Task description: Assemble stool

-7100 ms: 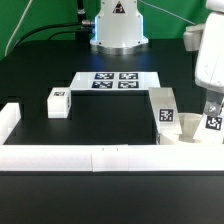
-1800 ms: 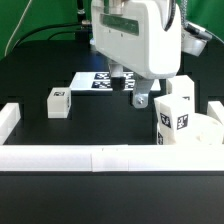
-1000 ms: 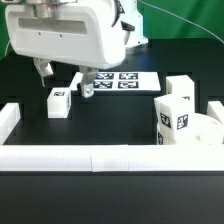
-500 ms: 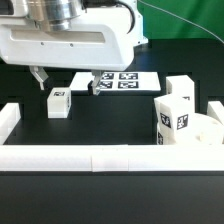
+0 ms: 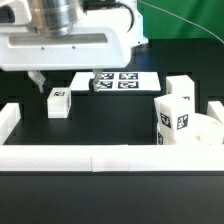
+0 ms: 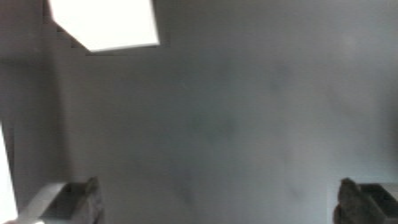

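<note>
A leg block (image 5: 58, 102) lies on the black table (image 5: 110, 128) at 6 o'clock from the gripper (image 5: 66, 80). The jaws are wide apart and empty, and the block is clear of both fingers (image 6: 71, 200). The marker board (image 5: 120, 82) is at the gripper's 3 o'clock. Two more leg blocks (image 5: 172, 120) and the seat (image 5: 207, 135) crowd the table's 3 o'clock. White rails (image 5: 100, 158) border the table, and a green backdrop (image 5: 190, 25) stands behind.
</note>
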